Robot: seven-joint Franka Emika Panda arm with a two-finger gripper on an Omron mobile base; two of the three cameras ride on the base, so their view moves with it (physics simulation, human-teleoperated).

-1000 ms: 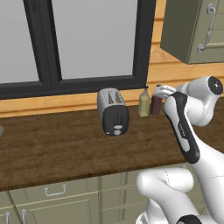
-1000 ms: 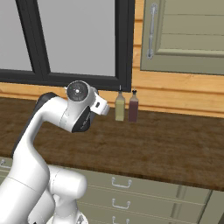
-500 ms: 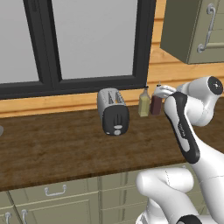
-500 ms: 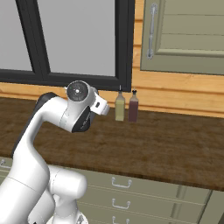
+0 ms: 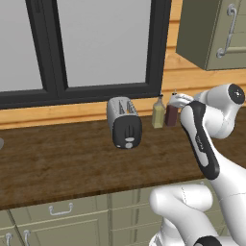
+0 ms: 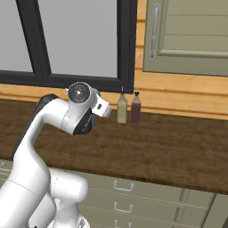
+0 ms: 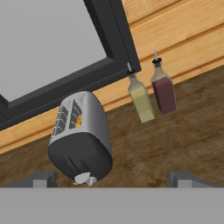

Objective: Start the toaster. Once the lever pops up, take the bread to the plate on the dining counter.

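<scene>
The silver toaster [image 5: 123, 120] stands on the dark wood worktop [image 5: 57, 163] below the window, its black end panel facing me. In the hand view the toaster [image 7: 81, 135] lies just ahead, a little to the left. An orange-tan edge of the bread [image 7: 79, 120] shows in one slot. The pale lever [image 7: 82, 178] sits low on the black panel. My gripper [image 7: 113, 180] is open, its fingertips [image 7: 42, 178] wide apart and nothing between them, hovering short of the toaster. The plate and the dining counter are out of view.
An olive bottle [image 5: 157, 113] and a dark red bottle [image 5: 171, 114] stand against the wall just right of the toaster, close to my wrist. A black window frame [image 5: 96, 91] runs behind. An upper cabinet [image 5: 211, 33] hangs at the right. Drawers [image 5: 60, 211] line the front below.
</scene>
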